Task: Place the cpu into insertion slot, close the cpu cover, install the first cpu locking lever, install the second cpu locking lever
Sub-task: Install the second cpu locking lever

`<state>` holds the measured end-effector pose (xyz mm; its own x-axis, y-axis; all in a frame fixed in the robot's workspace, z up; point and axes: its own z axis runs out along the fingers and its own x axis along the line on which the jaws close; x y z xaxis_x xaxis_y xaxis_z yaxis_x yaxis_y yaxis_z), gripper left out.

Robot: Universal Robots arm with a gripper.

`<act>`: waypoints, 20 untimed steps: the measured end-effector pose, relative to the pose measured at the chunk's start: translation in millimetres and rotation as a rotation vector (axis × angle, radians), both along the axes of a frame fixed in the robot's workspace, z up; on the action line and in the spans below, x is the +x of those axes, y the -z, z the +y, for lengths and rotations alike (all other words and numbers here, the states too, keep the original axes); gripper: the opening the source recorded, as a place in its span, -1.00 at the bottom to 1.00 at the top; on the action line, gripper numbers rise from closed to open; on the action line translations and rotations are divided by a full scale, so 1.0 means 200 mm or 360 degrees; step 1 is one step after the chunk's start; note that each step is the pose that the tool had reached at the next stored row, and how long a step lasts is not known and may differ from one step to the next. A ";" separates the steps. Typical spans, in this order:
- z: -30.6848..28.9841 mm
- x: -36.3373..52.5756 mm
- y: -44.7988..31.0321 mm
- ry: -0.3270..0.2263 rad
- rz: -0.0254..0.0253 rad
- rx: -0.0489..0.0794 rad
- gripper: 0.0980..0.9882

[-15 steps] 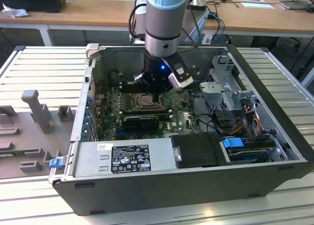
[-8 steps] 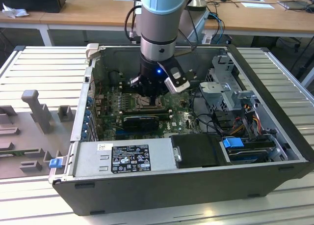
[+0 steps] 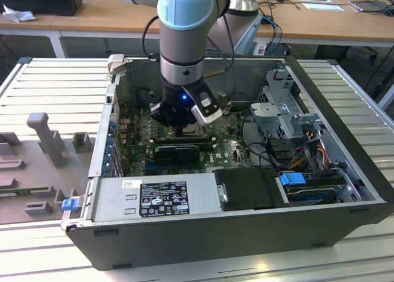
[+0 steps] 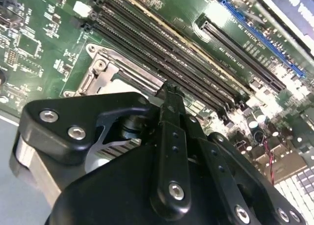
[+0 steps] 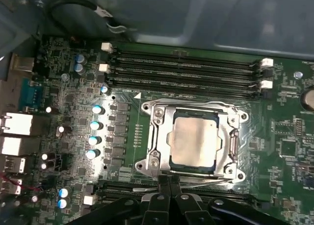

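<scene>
1. The chip [image 5: 195,139] already sits flat in the socket [image 5: 239,175] on the green board [image 5: 282,151]. The metal cover [image 5: 159,136] looks shut down around it, with the chip showing through its big hole.
2. So I think the work is now on the first locking bar.
3. The claw [image 5: 170,183] is low inside the computer case [image 3: 246,233]. Its tips are right at the edge of the socket, next to a thin metal bar [image 5: 211,184].
4. The two fingers [image 5: 164,188] are pressed together. I see nothing held between them. I cannot tell if they touch the bar.
5. I think this step needs a slow, careful push. The bar is thin and could slip off the tips. The chip and board should not get bumped.
6. Counting: one chip, one socket, one cover, one claw. There are four long black slots [image 5: 186,70] beside the socket. I am sure of one thin bar only.
</scene>
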<state>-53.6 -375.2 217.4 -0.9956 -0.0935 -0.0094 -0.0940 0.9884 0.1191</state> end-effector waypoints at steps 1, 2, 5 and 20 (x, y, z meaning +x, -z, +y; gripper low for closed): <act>-0.008 -0.005 0.000 0.0000 -0.00002 0.0012 -0.98; -0.020 -0.012 0.001 -0.0001 -0.00004 0.0026 -0.98; -0.043 -0.029 0.003 -0.0010 -0.00005 0.0074 -0.98; -0.135 -0.095 0.098 -0.0015 -0.00038 0.0322 -0.98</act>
<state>-72.5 -402.1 197.8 -0.9946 -0.0989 -0.0313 -0.1037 0.9433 0.3152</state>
